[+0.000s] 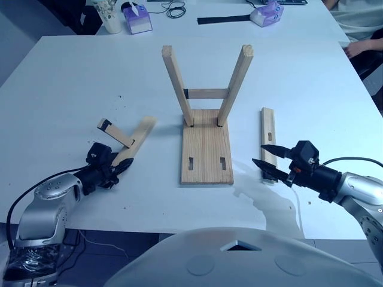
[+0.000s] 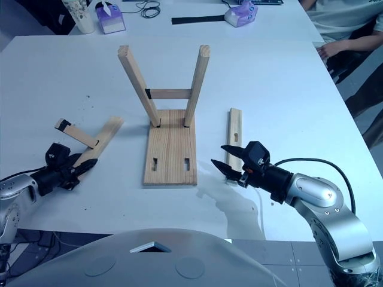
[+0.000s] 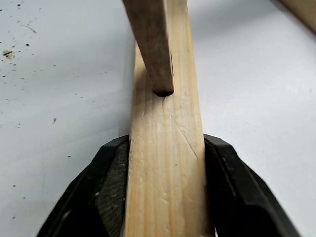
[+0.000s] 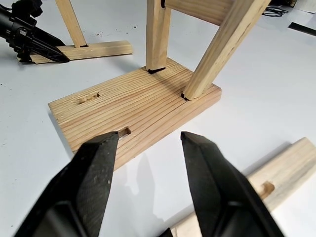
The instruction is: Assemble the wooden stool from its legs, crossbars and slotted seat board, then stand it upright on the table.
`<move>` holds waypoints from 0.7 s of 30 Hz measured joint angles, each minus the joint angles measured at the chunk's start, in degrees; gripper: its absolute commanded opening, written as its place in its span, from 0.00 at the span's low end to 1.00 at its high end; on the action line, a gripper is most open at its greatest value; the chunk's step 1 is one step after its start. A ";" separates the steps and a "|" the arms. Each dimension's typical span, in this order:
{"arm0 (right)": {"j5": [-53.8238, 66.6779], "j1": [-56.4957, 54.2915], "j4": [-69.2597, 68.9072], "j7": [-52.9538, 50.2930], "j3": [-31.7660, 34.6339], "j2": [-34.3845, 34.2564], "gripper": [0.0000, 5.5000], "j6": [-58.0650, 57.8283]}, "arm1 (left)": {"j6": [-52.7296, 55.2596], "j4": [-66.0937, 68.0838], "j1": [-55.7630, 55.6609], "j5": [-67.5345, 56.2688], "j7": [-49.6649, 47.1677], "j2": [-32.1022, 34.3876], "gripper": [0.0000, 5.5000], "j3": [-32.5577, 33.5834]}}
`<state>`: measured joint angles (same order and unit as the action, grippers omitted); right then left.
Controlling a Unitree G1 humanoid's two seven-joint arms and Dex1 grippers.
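**On the white table: stool half built, upside down**

On the white table [image 1: 72,89], mid-way across, the pale slotted wooden seat board [image 1: 206,152] lies flat. Two square pale wooden legs, the left one [image 1: 177,84] and the right one [image 1: 235,84], stand in its two far slots, leaning away from each other toward their tops. A short wooden crossbar [image 1: 207,93] joins them partway up. The two near slots [image 1: 191,161] are open, nothing in them. Wood is light, grain runs lengthwise, dark marks show at the joints.

To the board's left a third pale wooden leg [image 1: 136,139] lies flat at an angle. A second short crossbar [image 1: 115,133] with a dark tip is plugged into its hole and sticks up tilted. My left pincer [image 1: 124,163] is clamped on the near end of this leg, one black finger [image 3: 111,192] on each side face, both touching the wood.

To the board's right a fourth pale wooden leg [image 1: 267,134] with a slot in its face lies flat, parallel to the board and just apart from it. My right pincer [image 1: 259,153] is at this leg's near end, fingers [image 4: 98,168] partly open, nothing held between them. It does not touch the leg. The wrist view looks through the gap to the seat board's near slots.
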<state>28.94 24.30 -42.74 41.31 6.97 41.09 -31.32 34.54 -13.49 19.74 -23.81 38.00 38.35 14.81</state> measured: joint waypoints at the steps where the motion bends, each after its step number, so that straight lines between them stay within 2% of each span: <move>1: 0.01 -0.34 0.11 0.11 0.05 0.02 0.42 0.05 | -0.04 0.08 -0.77 -1.89 0.73 -1.17 0.37 0.70; 6: 2.88 -2.31 0.50 0.95 2.54 0.02 0.42 -0.14 | -1.21 -0.71 -5.12 -12.32 4.10 -4.17 0.37 7.54; 10: 12.19 -8.51 1.09 0.59 6.71 -0.24 0.42 -3.32 | -0.33 2.87 -15.92 -21.69 0.56 -4.65 0.37 16.78; 13: 19.07 -13.19 1.53 -0.54 7.90 -0.29 0.42 -6.14 | 0.41 2.72 -22.08 -27.76 0.25 -3.78 0.37 19.67; 16: 28.01 -20.43 2.41 -1.97 9.09 0.06 0.42 -9.42 | 5.00 -3.45 -26.55 -37.75 0.08 -2.59 0.37 19.22; 21: 40.99 -31.99 5.51 -3.93 9.45 2.47 0.55 -13.24 | 10.66 -16.34 -28.92 -51.14 0.73 -1.97 0.37 11.79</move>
<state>69.94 -7.69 -37.23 37.38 16.42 43.56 -44.56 45.20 -29.83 -9.18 -74.95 38.73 36.38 26.60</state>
